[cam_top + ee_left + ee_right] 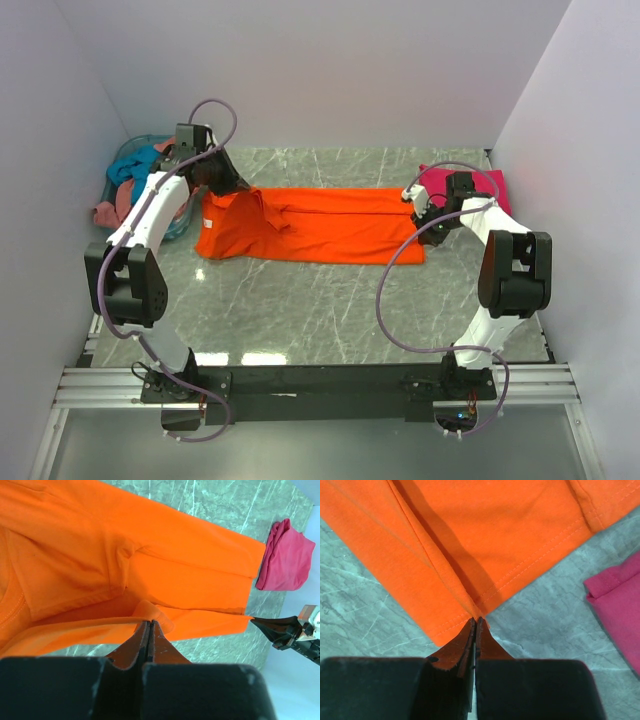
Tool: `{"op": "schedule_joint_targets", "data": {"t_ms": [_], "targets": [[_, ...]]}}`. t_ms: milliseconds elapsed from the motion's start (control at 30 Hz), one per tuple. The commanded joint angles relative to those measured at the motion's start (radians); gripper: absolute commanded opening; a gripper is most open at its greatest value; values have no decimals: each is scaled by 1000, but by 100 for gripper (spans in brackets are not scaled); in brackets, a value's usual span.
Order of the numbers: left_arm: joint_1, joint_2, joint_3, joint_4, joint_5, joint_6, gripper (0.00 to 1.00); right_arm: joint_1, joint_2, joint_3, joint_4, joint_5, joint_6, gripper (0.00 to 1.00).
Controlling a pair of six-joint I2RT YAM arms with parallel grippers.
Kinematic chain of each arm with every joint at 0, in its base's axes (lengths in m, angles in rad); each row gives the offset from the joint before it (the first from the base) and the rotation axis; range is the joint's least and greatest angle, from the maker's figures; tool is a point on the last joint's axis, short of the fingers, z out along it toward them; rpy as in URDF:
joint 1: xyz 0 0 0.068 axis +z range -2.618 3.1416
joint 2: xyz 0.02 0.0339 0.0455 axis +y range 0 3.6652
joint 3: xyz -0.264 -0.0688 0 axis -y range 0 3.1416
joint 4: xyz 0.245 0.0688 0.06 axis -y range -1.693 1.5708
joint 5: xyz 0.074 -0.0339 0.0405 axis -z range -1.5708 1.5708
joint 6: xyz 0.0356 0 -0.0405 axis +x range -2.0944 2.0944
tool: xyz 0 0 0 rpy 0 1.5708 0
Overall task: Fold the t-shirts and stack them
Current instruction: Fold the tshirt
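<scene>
Far left corner of the counter [300,310]: the pale blue basket [128,148] holds a teal t-shirt [135,165] and a salmon t-shirt [110,208]. Both are crumpled, and the salmon one hangs over the rim. Neither has been dealt with yet.

Left of centre: my left claw [148,626] is closed tight. Its jaws meet on a raised ridge of cloth at the collar end of the orange t-shirt [320,228]. The wrist view confirms the grip, though only a thin pinch of cloth sits between the tips.

Centre: the orange t-shirt lies as a long band across the far half of the counter, collar end to the left and hem to the right. A sleeve is turned in over the body, and a lengthwise crease runs toward the hem. The cloth is rumpled near the left end and smoother toward the right.

Right of centre: my right claw [476,623] is likewise fully closed, gripping the hem edge where the crease meets it.

Far right corner: the magenta t-shirt [482,185] lies folded, near the orange hem but apart from it.

Assessment: the step in hand is the lengthwise fold of the orange t-shirt, with one shirt done and two waiting. In my judgement the next move calls for both claws to lift and travel together at equal height, with the cloth taut between them, so the held edge lands square on the opposite one. Uneven travel would skew the fold, and the slight pinch on the left could slip.
</scene>
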Motion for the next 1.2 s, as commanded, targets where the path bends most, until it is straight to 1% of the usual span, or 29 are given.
{"op": "schedule_joint_targets", "data": {"t_ms": [0, 200, 467, 767, 1167], "targets": [[4, -14, 47, 15, 12, 17, 0, -11, -30, 5, 38, 18, 29, 0], [18, -17, 57, 12, -19, 11, 0, -12, -3, 37, 54, 32, 67, 0], [41, 6, 46, 22, -2, 11, 0, -6, 52, 108, 33, 36, 93, 0], [51, -3, 29, 28, 1, 11, 0, 12, 108, 179, 2, 55, 103, 0], [56, -8, 20, 31, 20, 11, 0, 35, 137, 205, -10, 67, 107, 0]]}}
